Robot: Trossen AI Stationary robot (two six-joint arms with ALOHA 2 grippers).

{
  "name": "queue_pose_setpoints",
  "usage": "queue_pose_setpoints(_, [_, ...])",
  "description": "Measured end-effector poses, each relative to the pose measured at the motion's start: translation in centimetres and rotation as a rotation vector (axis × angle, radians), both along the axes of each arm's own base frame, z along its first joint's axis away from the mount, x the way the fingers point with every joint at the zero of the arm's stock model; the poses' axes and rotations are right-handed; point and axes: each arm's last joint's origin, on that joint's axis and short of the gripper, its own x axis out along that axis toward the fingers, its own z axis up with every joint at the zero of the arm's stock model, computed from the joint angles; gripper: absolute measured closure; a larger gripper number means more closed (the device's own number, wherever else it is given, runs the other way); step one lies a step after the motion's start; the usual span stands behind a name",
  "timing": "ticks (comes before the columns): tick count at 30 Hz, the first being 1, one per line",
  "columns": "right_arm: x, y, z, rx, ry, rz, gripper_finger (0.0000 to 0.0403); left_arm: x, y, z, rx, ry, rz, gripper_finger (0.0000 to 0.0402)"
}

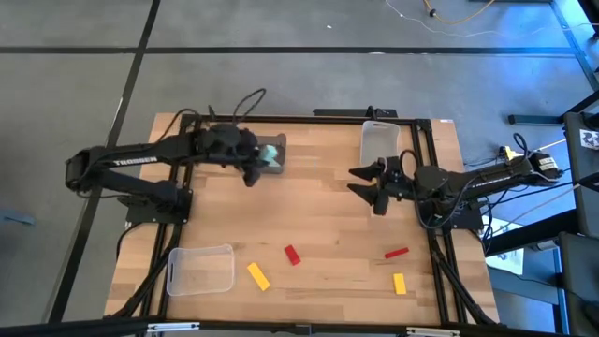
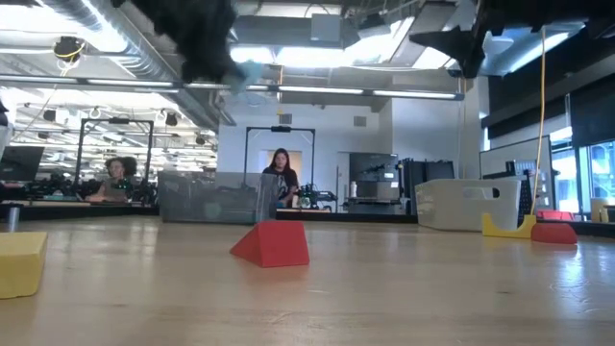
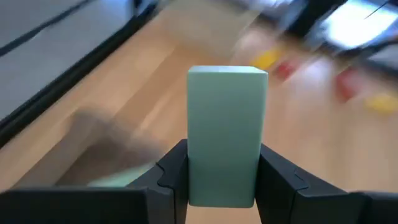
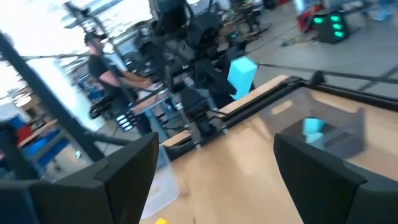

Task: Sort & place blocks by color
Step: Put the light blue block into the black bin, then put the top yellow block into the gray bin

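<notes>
My left gripper (image 1: pixel 257 161) hovers over the dark bin (image 1: pixel 274 157) at the table's far side, shut on a mint green block (image 3: pixel 227 134). The right wrist view shows another mint block (image 4: pixel 313 127) lying in that bin. My right gripper (image 1: pixel 367 184) is open, raised beside the clear bin (image 1: pixel 379 140) and touching nothing. Two red blocks (image 1: pixel 292 255) (image 1: pixel 397 253) and two yellow blocks (image 1: pixel 257 275) (image 1: pixel 400 283) lie flat on the near part of the table. My left gripper pinches the mint green block between its two fingers (image 3: pixel 171 177), one on each long side near the block's lower end (image 3: pixel 224 186). The rest of the block sticks out past the fingertips. It is lifted clear, high above the table in the low view (image 2: pixel 252 72).
A second clear bin (image 1: pixel 199 270) sits at the near left corner. Black frame rails (image 1: pixel 309 118) run along the table's edges. Bare wood lies between the two arms in the middle of the table. People sit in the room beyond the far edge.
</notes>
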Motion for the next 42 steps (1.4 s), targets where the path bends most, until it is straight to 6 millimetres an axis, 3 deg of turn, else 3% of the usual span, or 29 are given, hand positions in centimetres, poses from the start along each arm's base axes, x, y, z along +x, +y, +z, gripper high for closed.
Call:
queue_pose_setpoints(4, [0.0,-0.6,-0.2,0.066,0.005,-0.082,0.0085,-1.7,3.0,-1.6,-0.019,0.185,0.042,0.0281])
queue_pose_setpoints(9, [0.0,-1.2,-0.6,0.157,0.017,-0.156,0.0085,-2.2,7.1,-4.4,-0.145,0.306,0.078,0.0281])
queue_pose_setpoints(17, [0.0,-1.2,-0.7,0.22,0.007,-0.159,0.0085,0.5,11.6,-8.3,-0.353,0.514,0.111,0.0281])
queue_pose_setpoints(24, [0.0,-1.2,-0.7,0.218,0.009,-0.15,0.0085,3.3,12.2,-9.6,-0.336,0.651,0.149,0.0281])
queue_pose_setpoints(32, [0.0,-1.1,-0.7,0.19,0.024,-0.103,0.0085,4.1,11.2,-9.7,-0.302,0.68,0.158,0.028])
queue_pose_setpoints(42, [0.1,-0.9,-0.9,0.181,0.053,-0.051,0.0085,4.0,11.3,-9.4,-0.322,0.655,0.177,0.0158])
